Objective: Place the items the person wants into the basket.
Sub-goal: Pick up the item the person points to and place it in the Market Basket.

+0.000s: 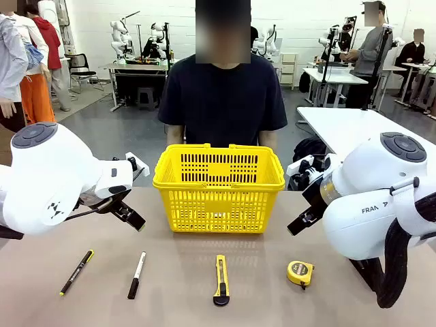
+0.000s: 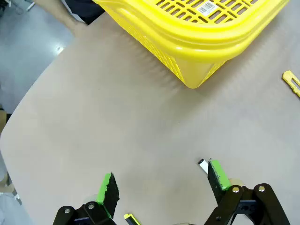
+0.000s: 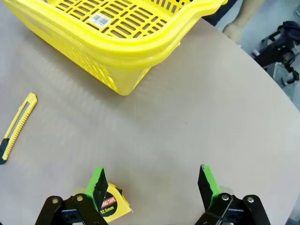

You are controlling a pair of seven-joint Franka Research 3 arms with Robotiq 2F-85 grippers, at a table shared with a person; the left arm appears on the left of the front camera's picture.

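Sitting mid-table, yellow basket (image 1: 219, 204), barcode label (image 3: 100, 19) inside, left claw (image 2: 161, 174) spread, right claw (image 3: 151, 172) spread.

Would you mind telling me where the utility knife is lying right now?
In the front view the utility knife lies on the robot's side of the basket, between the white marker and the tape measure.

Bright yellow lattice basket (image 1: 218, 187), yellow-and-black utility knife (image 1: 221, 276), white marker (image 1: 137, 272) with black cap, black pen (image 1: 76, 272) with yellow accents, yellow tape measure (image 1: 300, 273), tan table (image 1: 177, 286), navy T-shirt (image 1: 225, 102), green pads (image 2: 218, 174) on my black left gripper (image 2: 160, 169)
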